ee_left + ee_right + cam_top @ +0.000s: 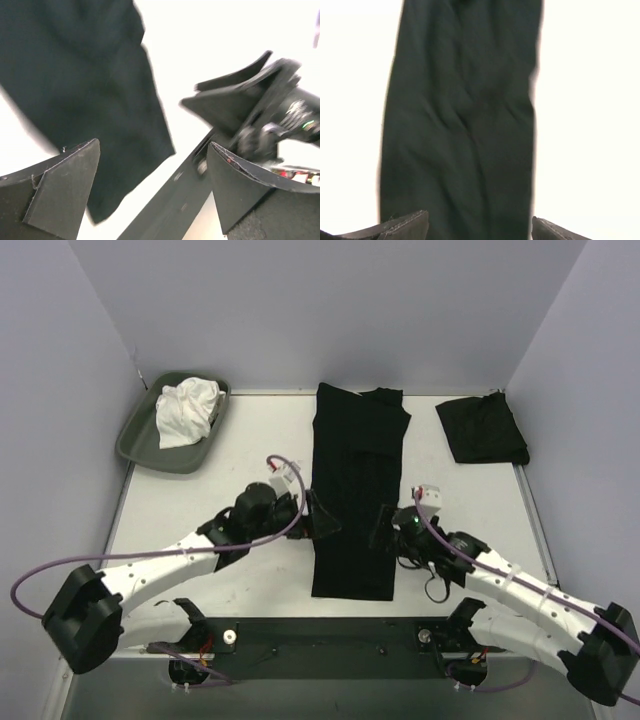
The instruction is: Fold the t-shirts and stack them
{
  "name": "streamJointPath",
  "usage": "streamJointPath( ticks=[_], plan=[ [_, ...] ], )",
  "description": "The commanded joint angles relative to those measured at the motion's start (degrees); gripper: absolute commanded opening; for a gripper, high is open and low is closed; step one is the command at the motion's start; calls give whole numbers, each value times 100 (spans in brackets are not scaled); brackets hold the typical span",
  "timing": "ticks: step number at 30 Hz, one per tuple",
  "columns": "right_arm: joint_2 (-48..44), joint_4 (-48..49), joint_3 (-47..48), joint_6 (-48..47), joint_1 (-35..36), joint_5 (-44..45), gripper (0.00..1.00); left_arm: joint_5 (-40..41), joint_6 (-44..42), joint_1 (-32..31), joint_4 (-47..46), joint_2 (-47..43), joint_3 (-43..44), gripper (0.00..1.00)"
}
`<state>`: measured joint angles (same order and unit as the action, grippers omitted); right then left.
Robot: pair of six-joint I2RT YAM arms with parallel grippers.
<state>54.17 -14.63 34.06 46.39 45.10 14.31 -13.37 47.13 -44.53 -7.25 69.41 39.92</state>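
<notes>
**Top external view.** The long t-shirt lies flat on the tabletop as a narrow strip running from the near edge toward the far edge. Its sides appear to be turned in. A folded t-shirt lies as a compact rectangle at the far right, well apart from the strip. It is judged to be the base of the stack. The tray at the far left holds a white cloth.

The left end effector sits at the strip's left edge and the right end effector at its right edge. They face each other across the near half. Both are released and hold nothing. This flanking position suggests a two-sided pickup for the next crosswise fold.

**Left wrist view.** The picture is blurred. The fingers stand wide apart with no cloth between them. The near part of the strip lies on the tabletop beyond the left finger. The opposite end effector shows across the cloth.

**Right wrist view.** Only the tips of the fingers show, spread at the bottom edge. The strip runs away down the middle and is not pinched.
</notes>
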Motion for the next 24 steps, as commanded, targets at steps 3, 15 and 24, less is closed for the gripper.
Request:
streamJointPath(
  ticks=[3, 15, 24],
  plan=[
    [-1303, -1295, -1102, 1352, 771, 590, 83, 835, 647, -441, 915, -1209, -1627, 97],
    [-2095, -1938, -1842, 2919, 2160, 916, 82, 1160, 1676, -1083, 523, -2195, -3148, 97],
    [-1594, -1973, -1789, 3543, 2934, 1320, 81, 1495, 1650, -1646, 136, -475, -2710, 93]
  ],
)
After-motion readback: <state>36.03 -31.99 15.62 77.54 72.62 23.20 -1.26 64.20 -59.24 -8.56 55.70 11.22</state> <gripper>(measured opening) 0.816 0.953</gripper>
